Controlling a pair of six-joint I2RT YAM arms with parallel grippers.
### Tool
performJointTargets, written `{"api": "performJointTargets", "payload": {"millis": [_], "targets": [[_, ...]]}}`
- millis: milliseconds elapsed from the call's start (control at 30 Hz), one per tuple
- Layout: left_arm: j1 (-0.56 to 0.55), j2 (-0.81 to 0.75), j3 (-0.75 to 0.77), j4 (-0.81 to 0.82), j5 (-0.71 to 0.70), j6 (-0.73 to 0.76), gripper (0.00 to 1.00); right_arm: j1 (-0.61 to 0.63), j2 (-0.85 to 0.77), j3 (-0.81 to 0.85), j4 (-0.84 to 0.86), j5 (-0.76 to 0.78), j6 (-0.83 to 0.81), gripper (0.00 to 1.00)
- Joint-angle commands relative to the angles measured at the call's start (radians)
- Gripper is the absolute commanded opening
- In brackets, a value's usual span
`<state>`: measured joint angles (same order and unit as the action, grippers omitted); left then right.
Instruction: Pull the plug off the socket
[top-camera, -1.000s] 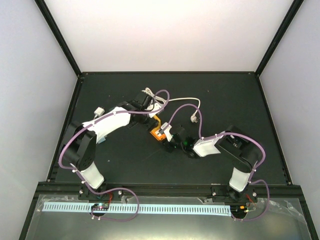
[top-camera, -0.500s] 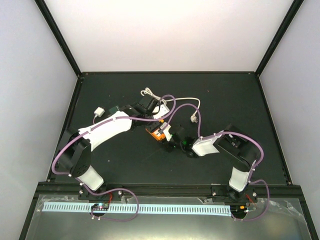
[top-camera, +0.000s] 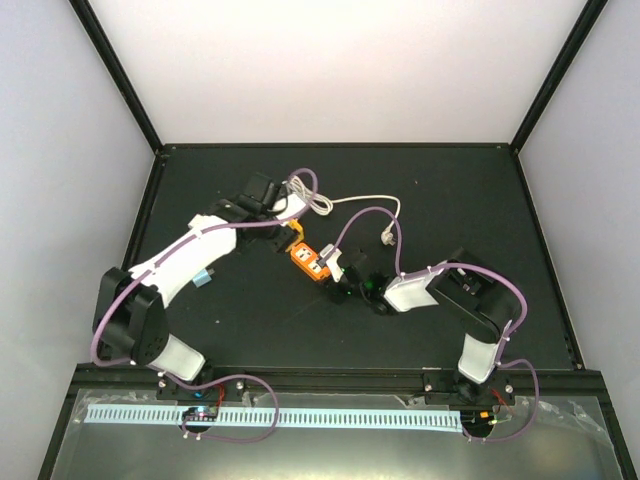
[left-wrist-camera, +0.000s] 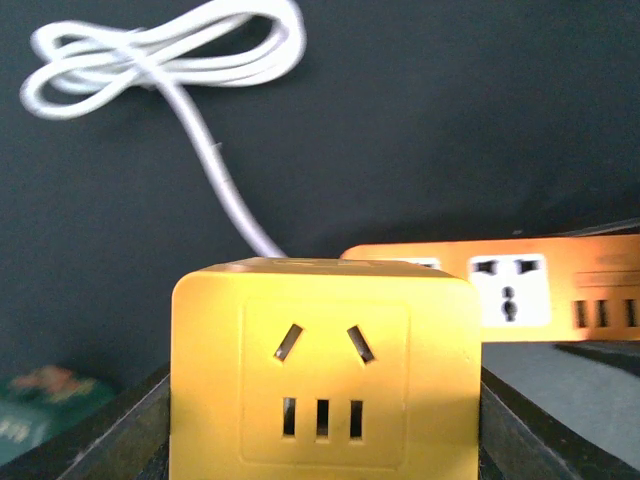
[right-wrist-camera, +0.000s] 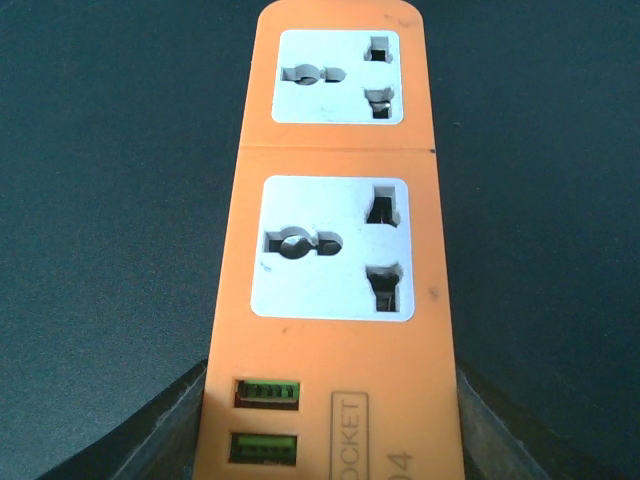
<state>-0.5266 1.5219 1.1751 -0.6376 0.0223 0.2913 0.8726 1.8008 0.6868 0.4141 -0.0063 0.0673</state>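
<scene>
Socket (right-wrist-camera: 340, 330) gripped btwn fingers of right tool (right-wrist-camera: 335, 435); left tool (left-wrist-camera: 325, 430) holds yellow cube (left-wrist-camera: 320, 370).

Black table (top-camera: 250, 320), orange socket (top-camera: 304, 255), looped white cord (left-wrist-camera: 215, 62), green cube (left-wrist-camera: 40, 405)

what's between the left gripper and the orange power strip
A yellow cube with socket holes, held between the fingers of the left gripper, sits in front of the orange power strip. Nothing else visible lies between them.

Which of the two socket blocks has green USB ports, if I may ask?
The long orange strip in the right pincer; the yellow cube in the left pincer shows none.
</scene>
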Motion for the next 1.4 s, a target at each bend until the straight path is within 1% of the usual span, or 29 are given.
{"api": "performJointTargets", "payload": {"millis": [0,267,367,500,733,1067,1200,1367], "targets": [[0.115,-0.081,0.027,-0.074,0.080,0.014,0.01,-0.019,0.040,-0.001,-0.088,0.000,0.015,0.01],[0.277,-0.153,-0.024,-0.233,0.166,0.098,0.02,-0.064,0.011,0.008,-0.102,-0.004,0.045,0.01],[0.314,-0.173,-0.055,-0.282,0.204,0.128,0.02,-0.069,0.001,0.008,-0.100,-0.003,0.049,0.01],[0.345,-0.171,-0.088,-0.352,0.289,0.184,0.02,-0.080,-0.001,0.007,-0.100,-0.003,0.054,0.01],[0.360,-0.131,-0.161,-0.339,0.314,0.212,0.03,-0.131,-0.002,0.000,-0.099,-0.007,0.070,0.01],[0.432,-0.036,-0.176,-0.329,0.422,0.244,0.09,-0.208,-0.007,0.002,-0.105,-0.029,0.086,0.01],[0.456,0.007,-0.167,-0.324,0.441,0.251,0.17,-0.237,-0.015,0.003,-0.117,-0.027,0.100,0.01],[0.471,0.038,-0.167,-0.305,0.437,0.255,0.35,-0.283,-0.019,0.003,-0.129,-0.004,0.128,0.01]]}}
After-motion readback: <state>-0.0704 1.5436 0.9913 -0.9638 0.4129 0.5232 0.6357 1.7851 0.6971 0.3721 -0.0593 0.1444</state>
